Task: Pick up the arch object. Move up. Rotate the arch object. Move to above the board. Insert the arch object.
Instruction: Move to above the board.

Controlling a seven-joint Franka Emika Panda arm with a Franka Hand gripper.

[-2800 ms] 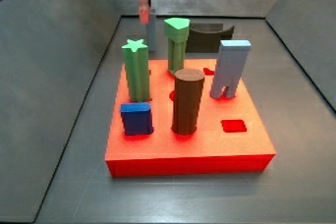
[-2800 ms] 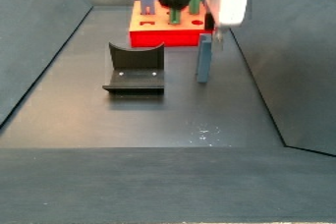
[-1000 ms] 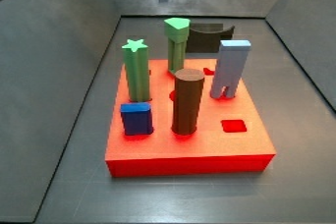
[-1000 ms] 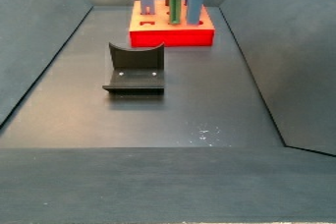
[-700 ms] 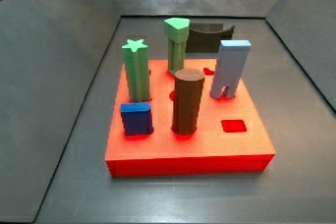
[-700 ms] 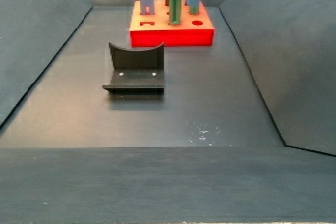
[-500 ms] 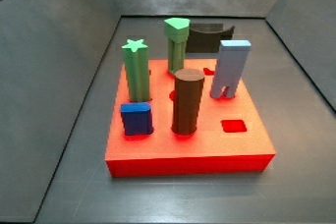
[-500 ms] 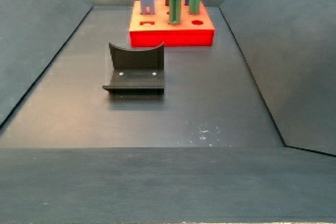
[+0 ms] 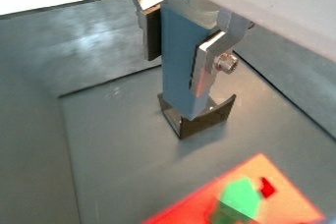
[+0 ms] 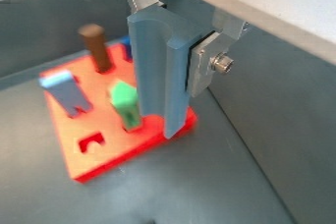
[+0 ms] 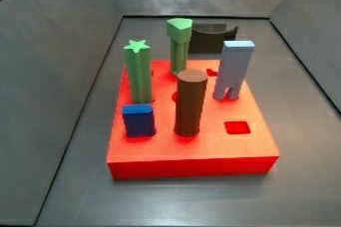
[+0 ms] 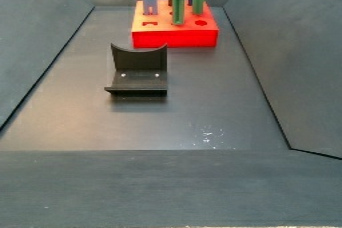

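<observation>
My gripper (image 9: 180, 56) is shut on a tall blue arch block (image 9: 175, 81), with one silver finger (image 9: 210, 63) on each side. It also shows in a wrist view (image 10: 160, 66), with its curved notch facing the camera. The gripper (image 10: 171, 61) hangs high over the floor and is out of both side views. The red board (image 11: 200, 161) lies below, at the far end in a side view (image 12: 174, 38). In the wrist views the board (image 10: 118, 154) is to one side of the held block, and its corner (image 9: 282, 203) shows beside the fixture.
The board holds a green star post (image 11: 136, 72), a green post (image 11: 178, 40), a brown cylinder (image 11: 190, 102), a blue cube (image 11: 139, 119) and a light blue arch (image 11: 234, 67). The dark fixture (image 12: 134, 69) stands on the floor in front of the board, under the held block (image 9: 197, 118).
The gripper has risen out of the top of both side views, taking the blue arch block with it. The pieces on the board have not moved.
</observation>
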